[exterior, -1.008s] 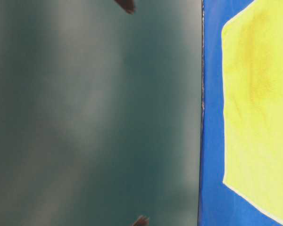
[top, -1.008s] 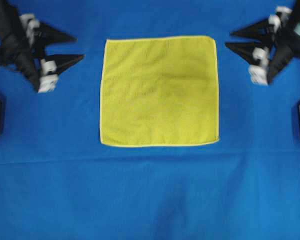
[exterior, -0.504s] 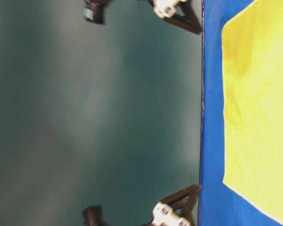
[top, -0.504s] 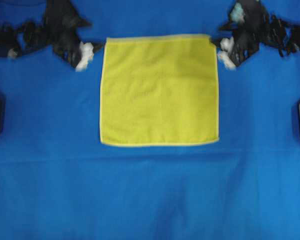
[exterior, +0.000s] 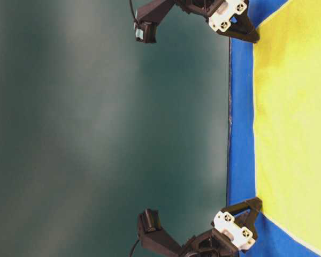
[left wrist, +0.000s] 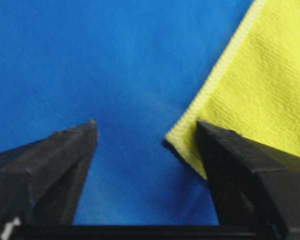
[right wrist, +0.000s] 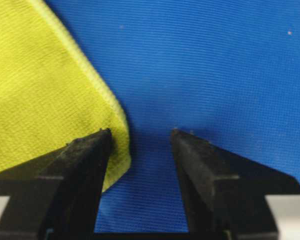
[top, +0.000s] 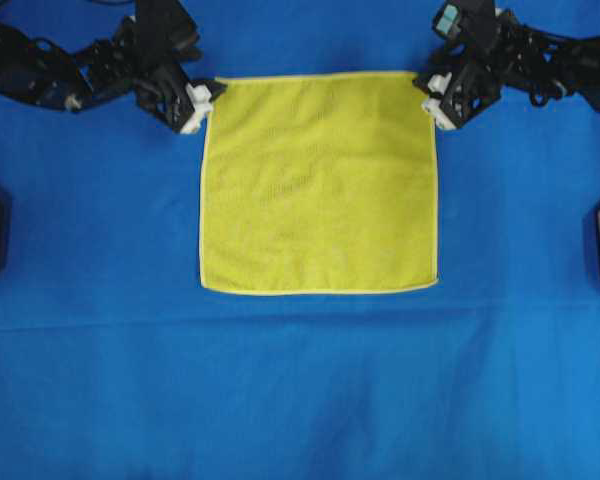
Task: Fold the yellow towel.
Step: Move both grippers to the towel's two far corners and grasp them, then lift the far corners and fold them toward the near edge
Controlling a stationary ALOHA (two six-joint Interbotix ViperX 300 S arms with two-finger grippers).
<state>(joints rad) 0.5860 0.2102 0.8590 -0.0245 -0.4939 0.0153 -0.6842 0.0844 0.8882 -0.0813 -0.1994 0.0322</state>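
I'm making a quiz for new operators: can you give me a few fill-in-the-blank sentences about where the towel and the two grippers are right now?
1. The yellow towel lies flat and ____ on the blue cloth.
2. The left gripper is at the towel's top-____ corner in the overhead view.
3. Each wrist view shows the jaws of the right gripper and the left standing ____.

Missing words: unfolded; left; open
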